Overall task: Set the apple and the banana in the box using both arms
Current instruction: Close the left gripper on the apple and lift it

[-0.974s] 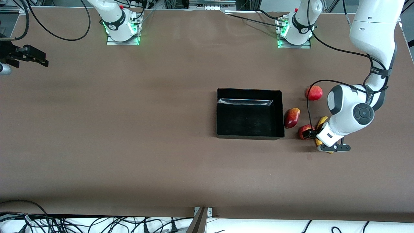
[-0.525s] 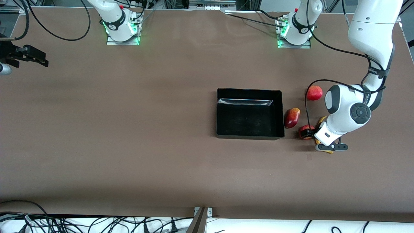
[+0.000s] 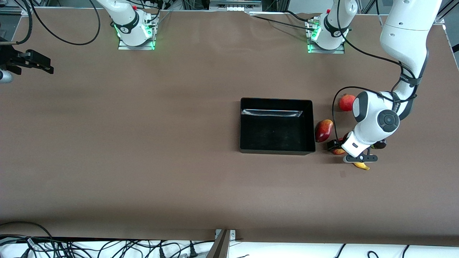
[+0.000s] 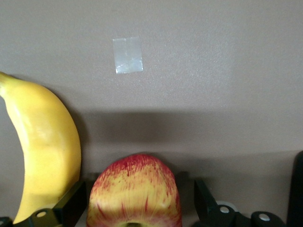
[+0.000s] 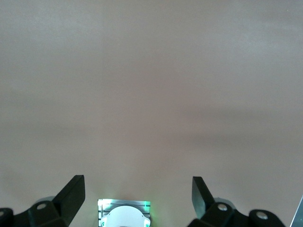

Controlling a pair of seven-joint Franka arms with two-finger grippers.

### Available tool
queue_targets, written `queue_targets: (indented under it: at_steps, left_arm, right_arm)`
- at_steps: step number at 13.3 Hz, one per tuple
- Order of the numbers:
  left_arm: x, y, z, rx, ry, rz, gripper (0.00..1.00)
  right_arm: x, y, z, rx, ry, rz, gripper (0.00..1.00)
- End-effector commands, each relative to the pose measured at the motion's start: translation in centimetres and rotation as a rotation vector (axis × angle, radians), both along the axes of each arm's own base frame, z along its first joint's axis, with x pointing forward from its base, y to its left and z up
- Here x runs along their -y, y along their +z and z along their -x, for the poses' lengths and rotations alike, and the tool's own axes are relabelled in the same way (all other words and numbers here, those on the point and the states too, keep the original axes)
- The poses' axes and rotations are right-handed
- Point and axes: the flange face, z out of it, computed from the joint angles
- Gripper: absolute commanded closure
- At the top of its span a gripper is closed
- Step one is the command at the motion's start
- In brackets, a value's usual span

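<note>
Apple (image 3: 336,150), round, red streaked with yellow, lies on the brown bench (image 3: 143,143) beside the glossy black box (image 3: 276,148), under the left end effector (image 3: 353,157). Right end effector (image 3: 32,62) waits, fingers apart. Left wrist view: smooth curved banana (image 4: 45,151) beside the apple (image 4: 135,191), which sits between spread fingers (image 4: 71,205); a small tape square (image 4: 128,55) is stuck to the bench.

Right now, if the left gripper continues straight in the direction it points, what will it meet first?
Most likely the apple: in the left wrist view it sits between the open fingers of the left gripper, directly ahead. The banana lies just outside one finger. How much gap remains is unclear.
</note>
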Motion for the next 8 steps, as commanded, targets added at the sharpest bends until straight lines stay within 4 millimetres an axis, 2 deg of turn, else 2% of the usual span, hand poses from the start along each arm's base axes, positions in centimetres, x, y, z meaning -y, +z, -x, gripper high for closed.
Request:
queue_targets:
  at_steps: [1, 2, 4, 8]
  left_arm:
    - [-0.02, 0.20, 0.26, 0.012, 0.005, -0.010, 0.00]
    - [-0.02, 0.20, 0.26, 0.012, 0.005, -0.010, 0.00]
    - [-0.02, 0.20, 0.26, 0.012, 0.006, -0.010, 0.16]
    - [-0.10, -0.70, 0.13, 0.026, 0.013, -0.008, 0.22]
  right_arm:
    - [0.08, 0.56, -0.03, -0.006, -0.010, 0.009, 0.00]
    - [0.05, 0.48, -0.09, -0.006, -0.012, 0.006, 0.00]
    - [0.04, 0.58, -0.07, -0.003, -0.011, 0.007, 0.00]
    - [0.04, 0.56, -0.05, -0.004, -0.012, 0.006, 0.00]
